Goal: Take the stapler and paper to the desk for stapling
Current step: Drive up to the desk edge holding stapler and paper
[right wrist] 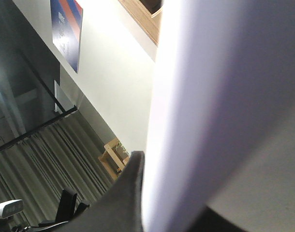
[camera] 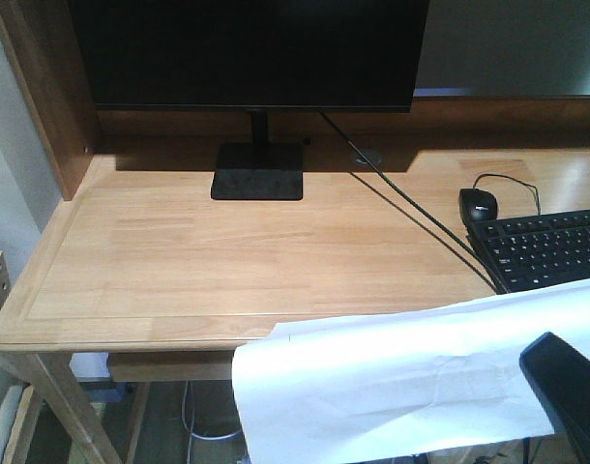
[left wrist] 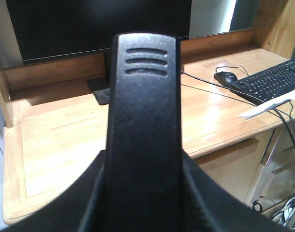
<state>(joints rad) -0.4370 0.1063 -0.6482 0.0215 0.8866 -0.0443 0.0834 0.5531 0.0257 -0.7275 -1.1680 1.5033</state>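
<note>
My left gripper was clamped on the stapler, and my right gripper pinched the paper, both held by the desk front. Grabbing looked done; setting down and stapling remained.

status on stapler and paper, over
Left end effector shut on stapler. Right end effector shut on paper. Neither set on desk. Keyboard near paper's edge.

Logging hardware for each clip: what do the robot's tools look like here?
The left tool has black matte fingers that widen toward their base. The right tool is a black, round-cornered body; in its wrist view one dark finger tapers to a tip. No cables or markings show on either.
</note>
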